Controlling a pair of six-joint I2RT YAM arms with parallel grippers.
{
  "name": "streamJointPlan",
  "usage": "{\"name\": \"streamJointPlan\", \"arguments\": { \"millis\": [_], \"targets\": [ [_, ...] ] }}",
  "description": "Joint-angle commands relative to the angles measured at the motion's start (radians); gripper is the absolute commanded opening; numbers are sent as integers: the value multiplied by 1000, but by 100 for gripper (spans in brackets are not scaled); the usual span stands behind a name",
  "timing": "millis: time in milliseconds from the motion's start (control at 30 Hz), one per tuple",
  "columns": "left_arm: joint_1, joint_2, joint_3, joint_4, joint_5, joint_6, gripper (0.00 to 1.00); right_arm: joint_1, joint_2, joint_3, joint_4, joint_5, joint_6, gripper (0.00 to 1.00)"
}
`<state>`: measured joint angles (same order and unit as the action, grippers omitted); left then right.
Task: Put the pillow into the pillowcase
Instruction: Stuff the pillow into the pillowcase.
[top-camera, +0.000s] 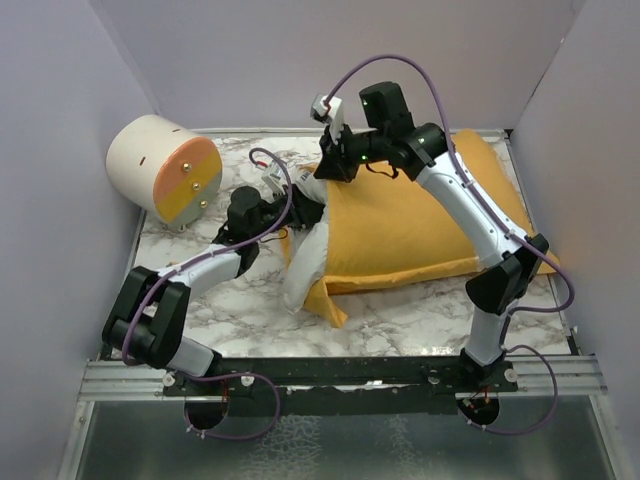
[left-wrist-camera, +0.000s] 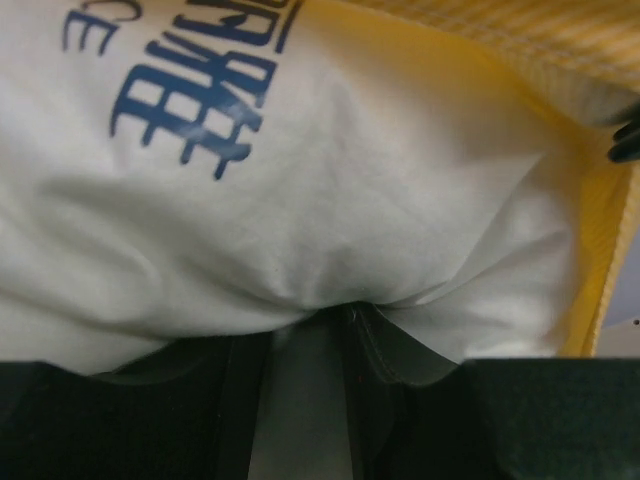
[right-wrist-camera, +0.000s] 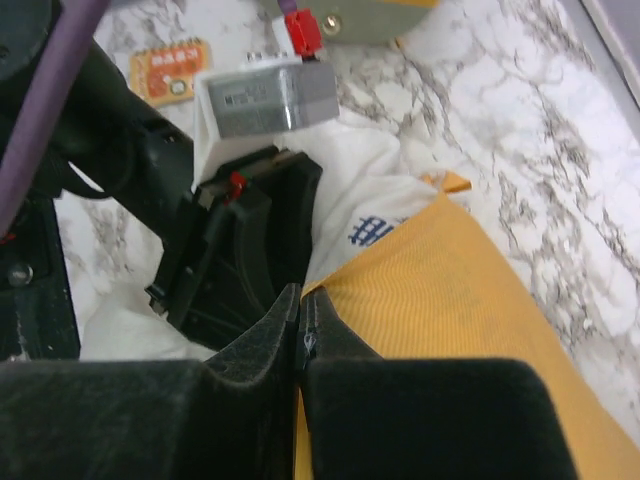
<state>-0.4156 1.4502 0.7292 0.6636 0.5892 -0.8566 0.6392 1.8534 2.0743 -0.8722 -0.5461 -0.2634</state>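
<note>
The orange-yellow pillowcase (top-camera: 410, 220) lies across the right half of the marble table. The white pillow (top-camera: 305, 262) is mostly inside it, and its left end bulges out of the case's mouth. My left gripper (top-camera: 308, 215) is pressed into that white end. In the left wrist view the pillow (left-wrist-camera: 330, 180) has blue printing, and its fabric is bunched between my left gripper's (left-wrist-camera: 335, 320) jaws, under the pillowcase's edge (left-wrist-camera: 560, 50). My right gripper (right-wrist-camera: 302, 300) is shut on the pillowcase's (right-wrist-camera: 450, 300) open edge, just beside the left gripper's black body (right-wrist-camera: 240, 250).
A cream-and-orange cylinder (top-camera: 165, 167) stands at the back left corner. Purple walls close in the table on three sides. A small orange-red label (right-wrist-camera: 170, 68) lies beyond the left gripper in the right wrist view.
</note>
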Motion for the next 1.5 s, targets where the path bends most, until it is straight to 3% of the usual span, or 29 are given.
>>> {"name": "streamJointPlan", "arguments": {
  "millis": [0, 233, 367, 533, 700, 833, 967, 1100, 1233, 1333, 1467],
  "targets": [
    [-70, 13, -13, 290, -44, -59, 36, 36, 71, 140, 74, -316, 77, 1],
    [-136, 85, -119, 635, -196, -142, 36, 77, 106, 173, 74, -411, 86, 1],
    [-153, 155, -161, 801, -243, -186, 36, 93, 67, 84, 82, -428, 79, 1],
    [-152, 169, -169, 747, -282, -126, 41, 93, -85, -143, 102, -375, 15, 1],
    [-150, 153, -187, 660, -262, -98, 57, 71, -231, -331, 76, -351, -112, 3],
    [-136, 21, -252, 464, -240, -68, 74, 36, -330, -479, 72, -334, -205, 21],
    [-136, -215, -238, -79, -235, 79, 85, 5, -418, -525, 33, -429, -291, 50],
    [-134, -448, -244, -456, -274, 179, 90, -2, -453, -462, -78, -529, -423, 73],
    [-131, -618, -227, -725, -322, 232, 90, 1, -454, -449, -169, -567, -592, 90],
    [-129, -681, -226, -795, -320, 228, 86, 33, -433, -460, -241, -573, -799, 91],
    [-127, -685, -253, -799, -323, 212, 67, 184, -357, -437, -295, -427, -943, 90]
  ]
}}
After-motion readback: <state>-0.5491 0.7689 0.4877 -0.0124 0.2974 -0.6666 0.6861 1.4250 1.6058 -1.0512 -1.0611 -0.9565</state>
